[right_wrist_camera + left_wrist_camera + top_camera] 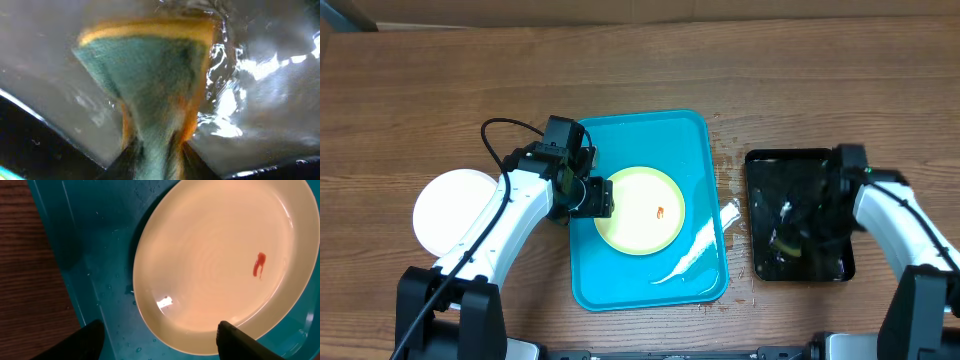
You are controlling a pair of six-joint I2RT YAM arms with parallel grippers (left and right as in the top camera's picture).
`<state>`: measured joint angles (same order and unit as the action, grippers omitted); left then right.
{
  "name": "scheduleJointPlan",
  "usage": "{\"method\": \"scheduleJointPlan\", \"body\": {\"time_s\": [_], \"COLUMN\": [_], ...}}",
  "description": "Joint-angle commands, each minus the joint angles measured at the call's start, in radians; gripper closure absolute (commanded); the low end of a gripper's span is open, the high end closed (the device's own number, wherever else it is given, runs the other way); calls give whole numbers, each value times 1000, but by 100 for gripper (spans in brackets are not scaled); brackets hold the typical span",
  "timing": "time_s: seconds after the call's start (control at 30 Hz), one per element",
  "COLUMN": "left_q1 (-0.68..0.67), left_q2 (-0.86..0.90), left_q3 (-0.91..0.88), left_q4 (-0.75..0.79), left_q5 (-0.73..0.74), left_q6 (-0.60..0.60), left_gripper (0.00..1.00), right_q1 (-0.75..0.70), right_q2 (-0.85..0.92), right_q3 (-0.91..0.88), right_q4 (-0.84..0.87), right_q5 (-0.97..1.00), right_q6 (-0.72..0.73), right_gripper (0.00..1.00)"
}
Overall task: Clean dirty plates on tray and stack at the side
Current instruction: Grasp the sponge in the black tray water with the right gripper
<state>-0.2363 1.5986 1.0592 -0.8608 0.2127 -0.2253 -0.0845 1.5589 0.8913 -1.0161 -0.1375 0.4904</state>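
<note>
A pale yellow-green plate (640, 209) with a small red-orange smear lies in the turquoise tray (695, 140). It fills the left wrist view (215, 265). My left gripper (590, 196) is open at the plate's left rim, one finger over the plate and one over the tray floor (160, 345). A white plate (455, 210) sits on the table left of the tray. My right gripper (798, 238) is opening around a green and orange sponge (155, 85), dipped in water in the black tray (798, 160).
Water is spilled on the tray's right side (692, 255) and on the table between the two trays (732, 215). The left arm's cable (500, 135) loops over the table behind the arm.
</note>
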Motion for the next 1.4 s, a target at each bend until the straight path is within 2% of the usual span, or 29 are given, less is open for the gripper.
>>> {"method": "scheduleJointPlan", "body": {"time_s": [0.0,0.03,0.17,0.23,0.33,0.47,0.6,0.67,0.8,0.97,1.1,1.2,1.37], "left_q1": [-6,-6,-6,-6,-6,-6,-6,-6,-6,-6,-6,-6,-6], "left_q2": [-8,-8,-8,-8,-8,-8,-2,0,0,0,0,0,0], "left_q3": [10,10,10,10,10,10,10,10,10,9,10,10,10], "left_q4": [0,1,4,9,19,24,25,23,16,14,16,21,27], "left_q5": [-6,-6,-6,-6,-6,-18,-29,-29,-29,-29,-29,-29,-47], "left_q6": [20,19,19,20,20,20,20,20,20,20,20,20,20], "left_gripper": [27,27,27,27,25,23,22,22,22,22,21,21,20], "right_q1": [5,5,5,5,5,5,5,5,5,5,5,5,5], "right_q2": [0,0,1,1,3,3,3,3,1,-7,-11,-11,-10], "right_q3": [72,71,53,31,-27,-111,-149,-143,-49,89,97,55,-68], "right_q4": [-31,-34,-20,14,87,177,215,223,159,-15,-90,-87,55], "right_q5": [112,115,114,114,113,71,69,62,11,5,1,2,5], "right_q6": [-8,-8,6,12,42,52,64,61,-55,-121,-121,-97,13], "right_gripper": [48,44,39,39,65,86,96,96,95,74,59,53,54]}}
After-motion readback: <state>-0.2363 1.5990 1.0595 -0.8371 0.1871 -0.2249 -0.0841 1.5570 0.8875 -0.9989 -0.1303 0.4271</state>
